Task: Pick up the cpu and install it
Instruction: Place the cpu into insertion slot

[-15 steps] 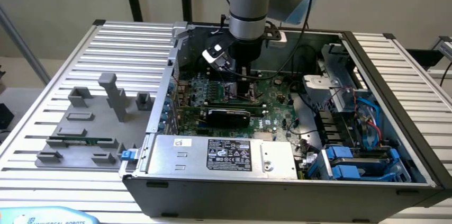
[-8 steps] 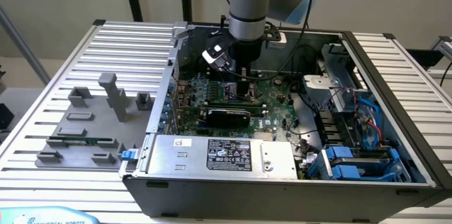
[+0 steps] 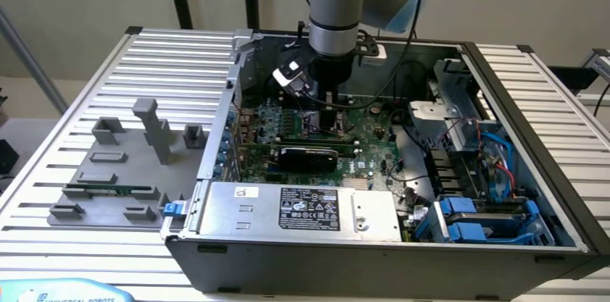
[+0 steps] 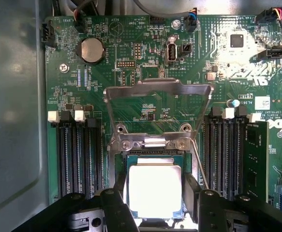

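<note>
- End effector (image 4: 155, 205) clamped on the cpu (image 4: 154, 186) by two opposite edges, for a flat, level hold.
- Held squarely at the socket (image 4: 148, 155) on the motherboard (image 4: 131, 53) — seated or just above, cannot tell.
- Retention frame (image 4: 157, 84) swung up and back — leaves the socket open.

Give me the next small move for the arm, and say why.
Probably ease the cpu straight down: the gripper clasps its two sides, square over the open socket, load plate flipped up; whether it is seated isn't clear.
</note>
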Controlling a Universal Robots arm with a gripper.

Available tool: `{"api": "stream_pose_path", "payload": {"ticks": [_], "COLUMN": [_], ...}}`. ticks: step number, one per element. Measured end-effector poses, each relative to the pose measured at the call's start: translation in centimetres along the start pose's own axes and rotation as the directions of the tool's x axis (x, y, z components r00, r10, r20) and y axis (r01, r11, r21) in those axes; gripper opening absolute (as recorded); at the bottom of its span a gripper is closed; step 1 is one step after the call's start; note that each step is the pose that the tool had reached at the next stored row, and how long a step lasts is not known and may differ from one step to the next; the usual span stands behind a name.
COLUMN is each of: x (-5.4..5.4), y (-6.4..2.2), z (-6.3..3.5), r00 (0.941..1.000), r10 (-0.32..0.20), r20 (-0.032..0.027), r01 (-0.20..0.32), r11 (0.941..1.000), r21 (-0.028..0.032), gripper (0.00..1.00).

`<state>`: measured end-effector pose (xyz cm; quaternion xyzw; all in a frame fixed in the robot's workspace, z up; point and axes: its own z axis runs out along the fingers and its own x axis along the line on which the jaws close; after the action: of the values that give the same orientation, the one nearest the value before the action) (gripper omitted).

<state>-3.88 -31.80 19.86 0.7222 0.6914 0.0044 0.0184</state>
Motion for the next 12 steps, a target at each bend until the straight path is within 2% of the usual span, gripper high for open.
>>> {"api": "stream_pose_path", "payload": {"ticks": [12], "x": [-0.02], "y": [-0.01], "z": [0.2], "r00": [1.0], "r10": [-0.005], "r20": [0.0], "r01": [0.005], "r11": [1.0], "r21": [0.0], "gripper": [0.55]}}
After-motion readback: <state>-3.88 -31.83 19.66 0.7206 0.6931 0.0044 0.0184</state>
